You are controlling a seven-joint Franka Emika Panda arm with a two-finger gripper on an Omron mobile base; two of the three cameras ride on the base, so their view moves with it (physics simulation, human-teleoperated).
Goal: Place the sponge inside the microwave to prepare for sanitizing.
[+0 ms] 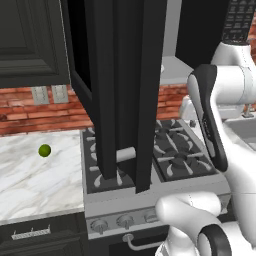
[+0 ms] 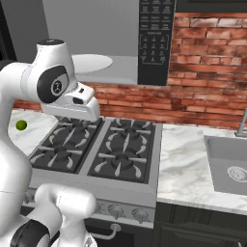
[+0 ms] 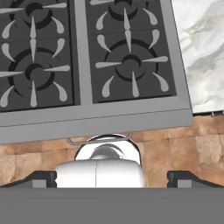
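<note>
The large black box microwave (image 2: 72, 24) hangs above the stove with its wide dark-windowed door (image 1: 125, 90) swung fully open toward me. Its light grey inside is exposed, and its button keypad strip (image 2: 154, 38) is at the right of the opening. Below it sits the grey four-burner gas stove (image 2: 96, 149), set between two stretches of white marble counter (image 2: 183, 159). A grey sink basin (image 2: 231, 166) is sunk into the right-hand stretch. On the microwave floor lies the pale round plate (image 2: 91, 62). A small round green ball (image 1: 45, 150) rests on the left counter, well apart from the stove. My gripper (image 3: 113, 178) hovers over the stove's front edge, pointing down, its two dark fingertips (image 3: 43, 178) spread wide apart. Where the sponge lies I cannot tell.
</note>
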